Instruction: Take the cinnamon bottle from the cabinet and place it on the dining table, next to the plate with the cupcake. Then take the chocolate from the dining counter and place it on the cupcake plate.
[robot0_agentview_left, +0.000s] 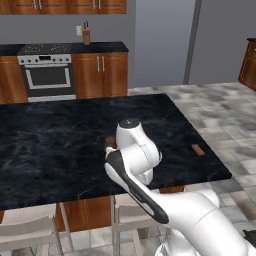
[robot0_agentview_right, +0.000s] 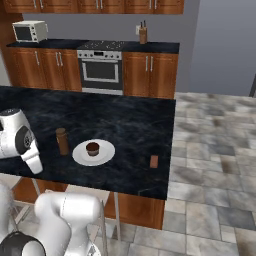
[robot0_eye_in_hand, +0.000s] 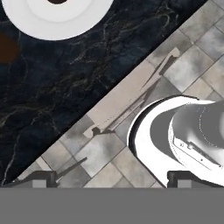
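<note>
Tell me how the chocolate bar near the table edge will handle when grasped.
The chocolate bar looks small, flat and rigid, so probably light and unlikely to roll. Lying low on the smooth black marble table, it may slide when nudged. It sits close to the edge, so a push could drop it.

The white arm bends up at lower right of the left base view; in the hand view, the end effector (robot0_eye_in_hand: 112, 177) points downward, fingertips (robot0_eye_in_hand: 41, 176) spread wide, holding nothing.
</note>
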